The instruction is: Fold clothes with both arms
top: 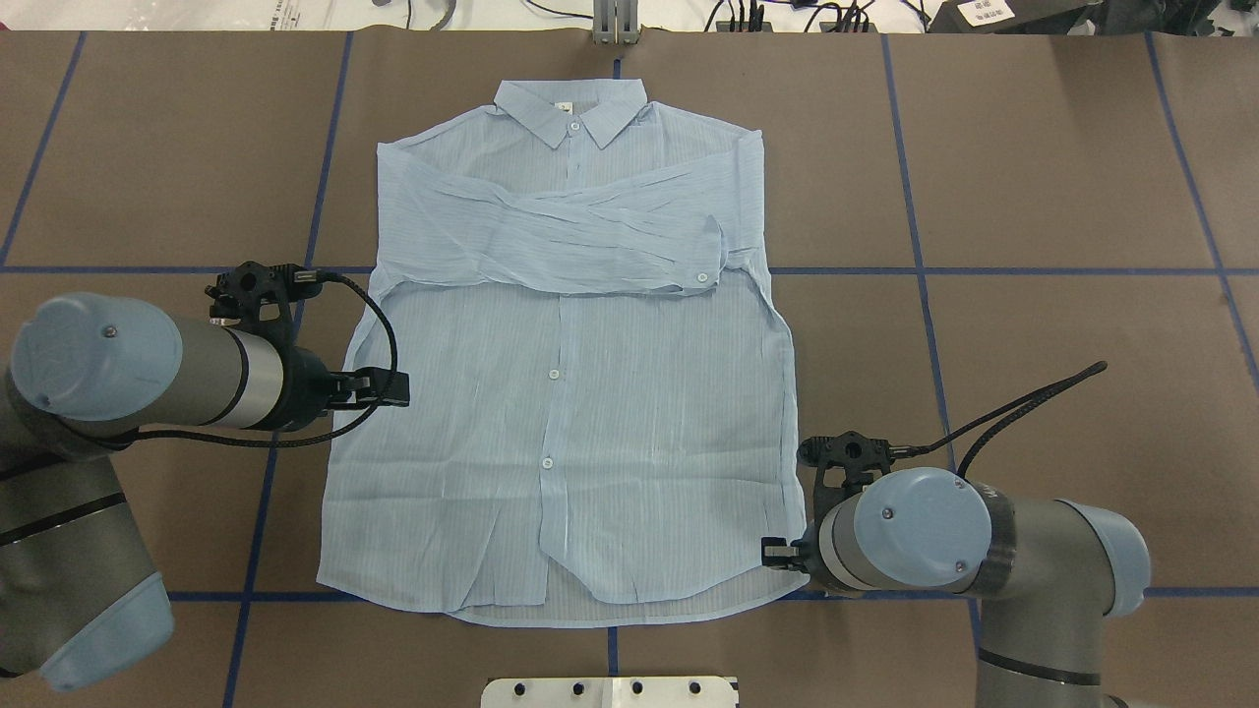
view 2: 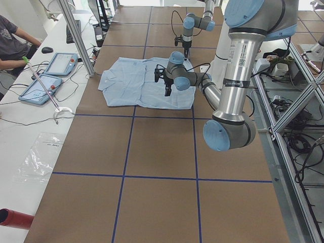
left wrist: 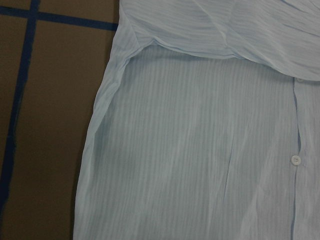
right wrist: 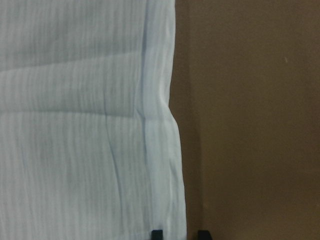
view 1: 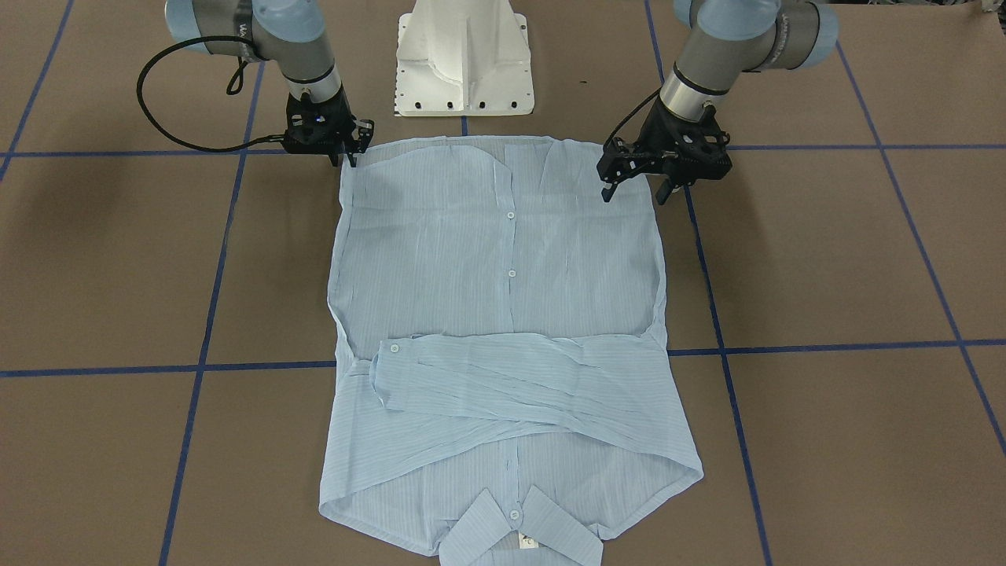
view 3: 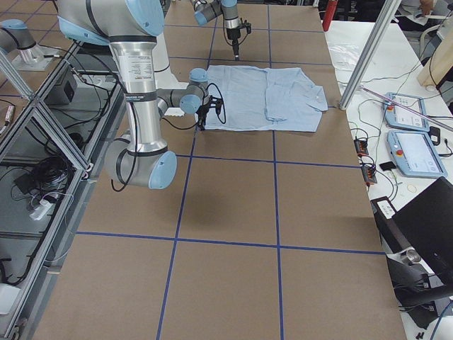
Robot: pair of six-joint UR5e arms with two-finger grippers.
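- My left fingers [view 1: 662,192] are spread wide and carry nothing. They appear to hang clear above the shirt's side edge. From overhead they sit partway up the body, not at the hem corner.
- The shirt [top: 570,423] lies flat and face up on the bench [top: 1033,197], filling the span from one pair of fingers to the other. Its sleeves [top: 551,231] are crossed over the chest, out beyond both pairs, and the collar [top: 570,110] lies further out again. The hem [top: 629,602] is the edge just behind the right fingers.
- My right fingers [right wrist: 157,233] are low at their hem corner and slightly parted. One tip is over cloth and the other over bare bench, with the side edge running between them. Nothing is pinched.
- With the sleeves already in, I judge this to be the reach for the two hem corners, ahead of folding the bottom half up.
- Next I'd bring the left fingers down and back to their own hem corner so they straddle the edge the same way. Then I'd pinch with both pairs and carry the hem towards the collar level and together. The cloth looks thin, so an uneven lift would likely skew the fold.
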